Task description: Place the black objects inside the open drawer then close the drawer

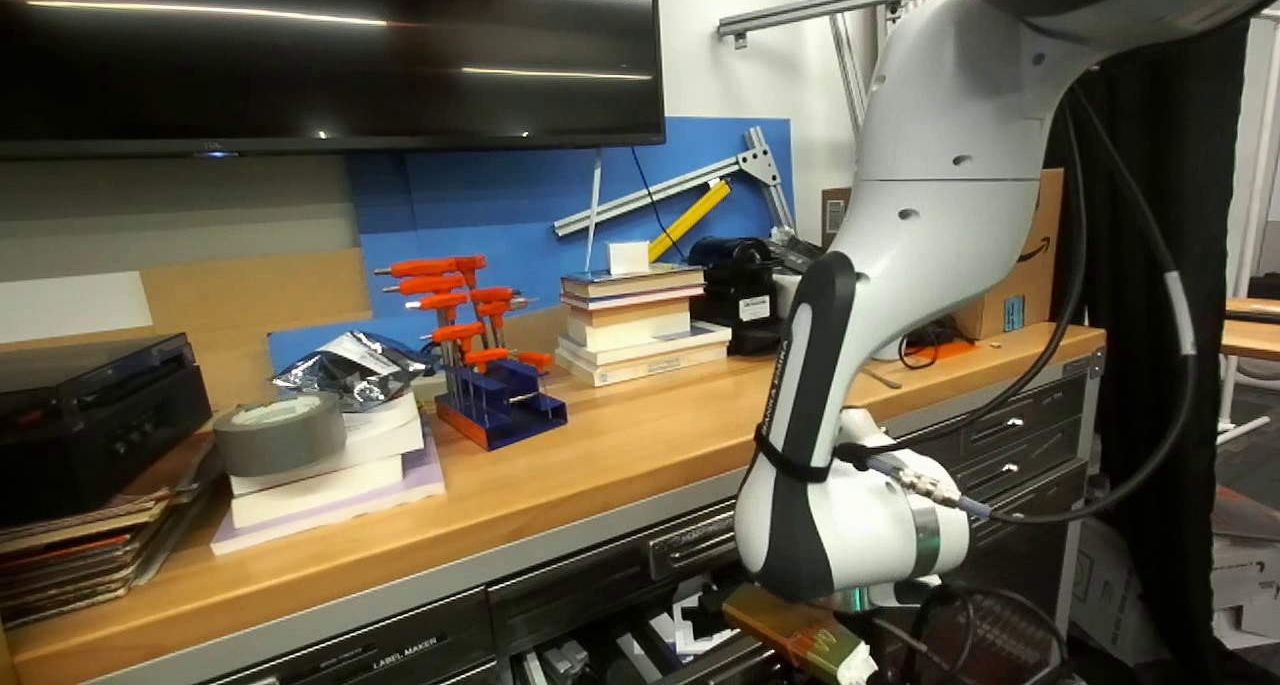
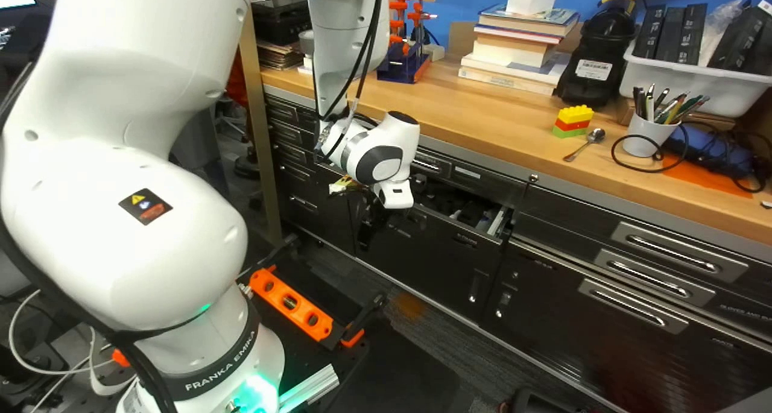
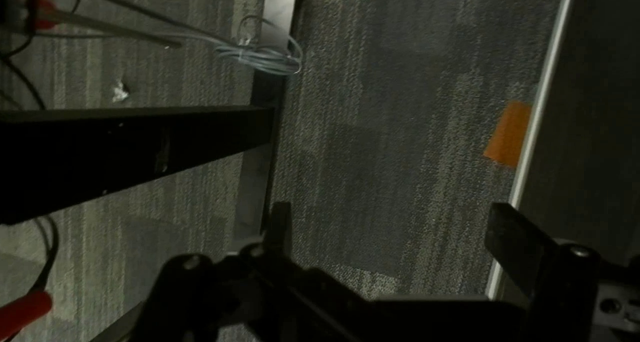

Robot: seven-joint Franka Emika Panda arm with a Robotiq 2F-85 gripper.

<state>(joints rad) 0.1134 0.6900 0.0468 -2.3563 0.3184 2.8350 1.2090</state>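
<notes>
The drawer [image 2: 453, 234] stands open below the bench top, and part of its inside also shows in an exterior view [image 1: 625, 660]. Dark chunky pieces [image 2: 418, 184] and lighter items lie inside it. I cannot tell which of them are the task's black objects. My gripper [image 2: 369, 225] points down in front of the open drawer, outside it. In the wrist view my gripper [image 3: 392, 227] is open, its fingers wide apart, with nothing between them. Carpet, a black bar and cables show beneath it. The wrist hides part of the drawer in both exterior views.
Dark cabinet fronts [image 2: 573, 304] flank the drawer under the wooden bench top [image 1: 600, 455]. The bench carries book stacks [image 1: 640, 325], an orange-handled tool stand [image 1: 500, 405] and a black device [image 2: 594, 63]. A black bar [image 3: 135, 152] and orange patch [image 3: 507, 135] show near the floor.
</notes>
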